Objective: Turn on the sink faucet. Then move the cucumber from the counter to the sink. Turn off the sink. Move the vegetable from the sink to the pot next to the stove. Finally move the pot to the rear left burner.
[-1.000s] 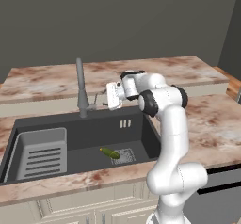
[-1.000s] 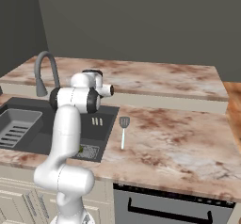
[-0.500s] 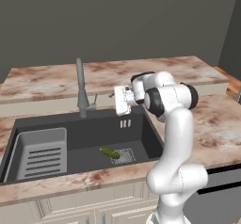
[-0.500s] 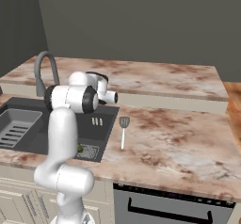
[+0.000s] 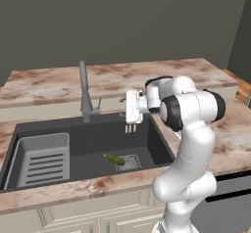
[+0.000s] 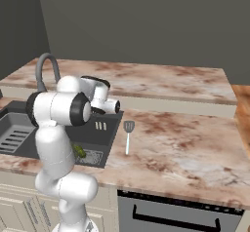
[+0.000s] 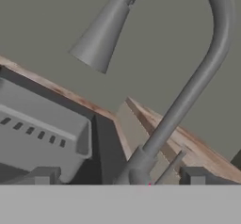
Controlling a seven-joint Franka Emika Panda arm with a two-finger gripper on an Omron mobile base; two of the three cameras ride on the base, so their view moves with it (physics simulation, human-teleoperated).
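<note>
Pulled back from the sink faucet (image 5: 85, 94) — the pincer (image 5: 131, 106) sat close beside the spout a second ago and now hangs off to the faucet's right, over the right half of the sink (image 5: 147, 144), with the elbow swung out toward the counter (image 5: 230, 129). Nothing else has shifted.

Pincer: jaws spread wide, nothing between them. In the hand view its tips straddle the faucet base, the thin side lever (image 7: 172, 167) ahead and just apart, no contact.

Cucumber (image 5: 113, 159) lies below the pincer on the sink floor, one end at the drain grate (image 5: 130, 161). Ribbed rack (image 5: 43, 157) further off, beyond the faucet.

Progress, as I judge it: cucumber already in the basin, so the first two steps look done. No water stream visible — cannot tell whether the tap runs, so shutting it off may or may not be finished. Left: cucumber to pot, pot to rear left burner.

Spatula (image 6: 128, 134) rests on the counter behind the pincer.
</note>
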